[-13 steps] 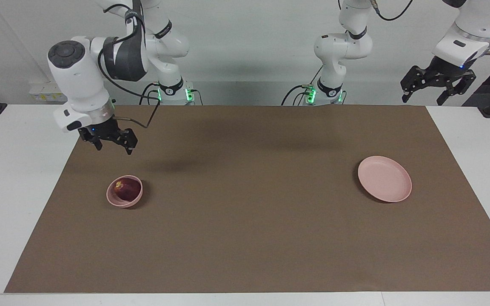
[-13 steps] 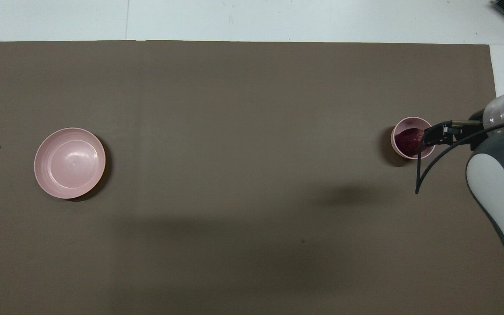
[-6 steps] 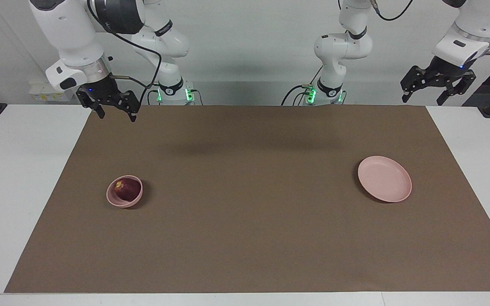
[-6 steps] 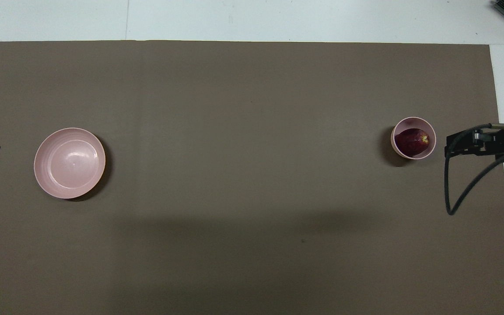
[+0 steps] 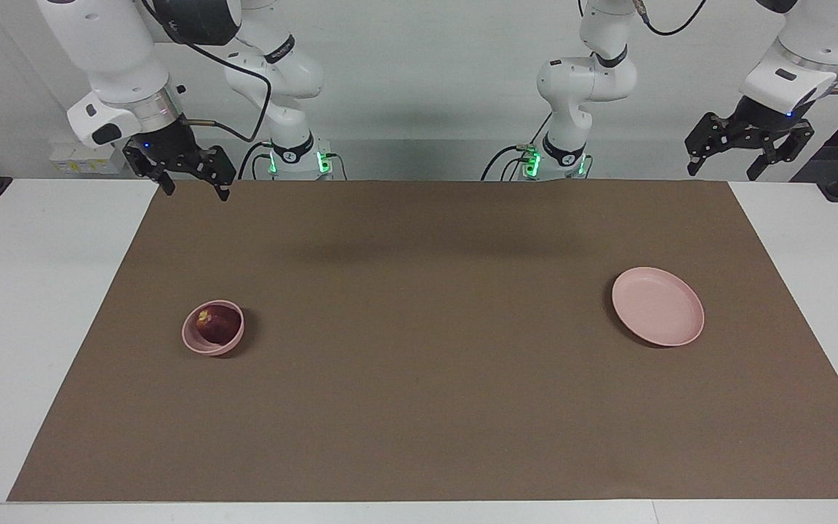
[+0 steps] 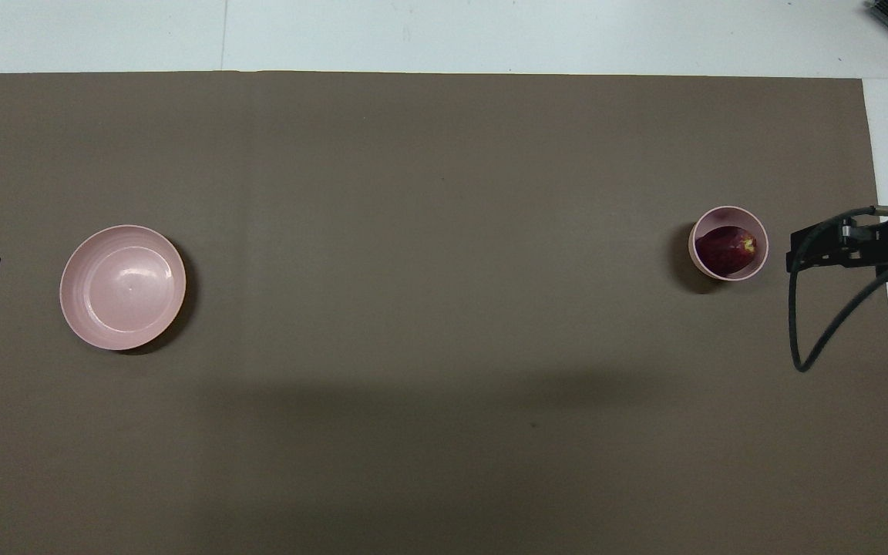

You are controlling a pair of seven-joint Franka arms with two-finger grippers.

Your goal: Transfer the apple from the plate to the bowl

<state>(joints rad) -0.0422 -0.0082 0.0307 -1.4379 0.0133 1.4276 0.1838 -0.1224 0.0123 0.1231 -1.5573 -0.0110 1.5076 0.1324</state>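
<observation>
One apple (image 5: 217, 324) in bowl (image 5: 194, 343), clear of jaws

Apple (image 5: 211, 323) in bowl (image 5: 194, 343), plate (image 5: 657, 306) bare, both grippers raised with jaws spread, right (image 5: 196, 186), left (image 5: 723, 167).

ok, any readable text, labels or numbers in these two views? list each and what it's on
None readable.
The apple, bowl, plate and brown mat carry no print.
Small dark marks on the arm links by the right gripper and the left gripper are too small to read.
</observation>
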